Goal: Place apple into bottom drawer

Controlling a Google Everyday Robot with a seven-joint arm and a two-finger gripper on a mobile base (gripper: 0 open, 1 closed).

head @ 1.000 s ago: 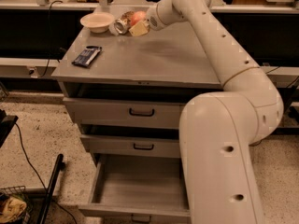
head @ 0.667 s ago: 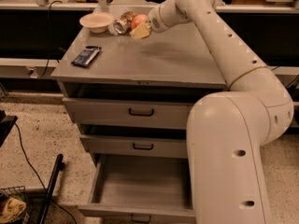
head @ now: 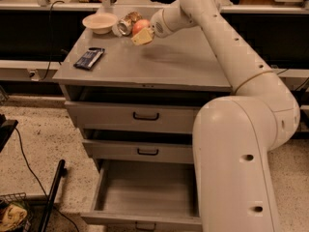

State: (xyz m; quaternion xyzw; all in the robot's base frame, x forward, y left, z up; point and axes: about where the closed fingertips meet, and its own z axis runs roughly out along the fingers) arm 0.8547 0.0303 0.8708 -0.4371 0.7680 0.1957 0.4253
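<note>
The apple [head: 139,25] is reddish-orange and sits at the back of the grey cabinet top [head: 178,64], just right of a metallic can [head: 124,27]. My gripper [head: 142,33] reaches in from the right and is closed around the apple, with one pale yellowish finger [head: 143,37] in front of it. I cannot tell whether the apple is off the surface. The bottom drawer [head: 145,192] is pulled open below, and its plain grey inside holds nothing.
A cream bowl [head: 100,22] stands left of the can. A dark flat packet [head: 89,58] lies near the top's left edge. The two upper drawers [head: 145,116] are shut. My white arm [head: 241,144] covers the cabinet's right side. A black pole [head: 50,197] leans on the floor at left.
The gripper has dropped slightly lower around the apple. The apple has moved slightly toward the front with it; the can and bowl stay where they were.
</note>
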